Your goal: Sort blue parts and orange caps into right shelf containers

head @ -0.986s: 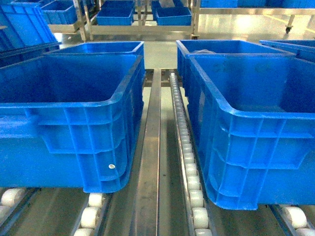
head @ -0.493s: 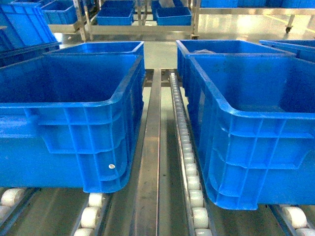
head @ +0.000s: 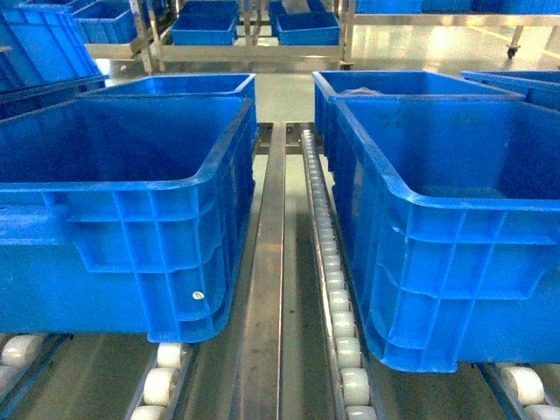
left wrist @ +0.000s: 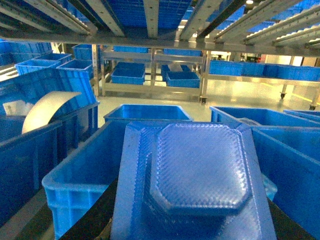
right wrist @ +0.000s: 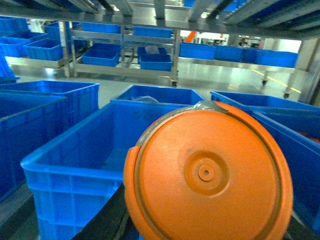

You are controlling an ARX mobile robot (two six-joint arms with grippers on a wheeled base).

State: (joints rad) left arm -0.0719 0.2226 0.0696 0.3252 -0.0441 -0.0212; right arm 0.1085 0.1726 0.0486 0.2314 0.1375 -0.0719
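A blue part [left wrist: 197, 175], blocky with an octagonal raised face, fills the lower left wrist view; my left gripper [left wrist: 192, 236] is shut on it, with a dark finger [left wrist: 92, 220] showing beside it. An orange cap [right wrist: 207, 175], round with a centre boss, fills the right wrist view, and my right gripper [right wrist: 205, 236] is shut on it. Both are held in front of open blue containers [left wrist: 75, 175] [right wrist: 75, 160]. In the head view two containers [head: 122, 188] [head: 411, 197] sit on the steel shelf [head: 271, 262]; neither gripper shows there.
A row of white rollers [head: 337, 289] runs between the two near bins. More blue bins [head: 210, 85] [head: 411, 83] stand behind them. Further racks with bins [head: 206, 31] line the back across a shiny floor. Shelf beams [left wrist: 150, 10] hang overhead.
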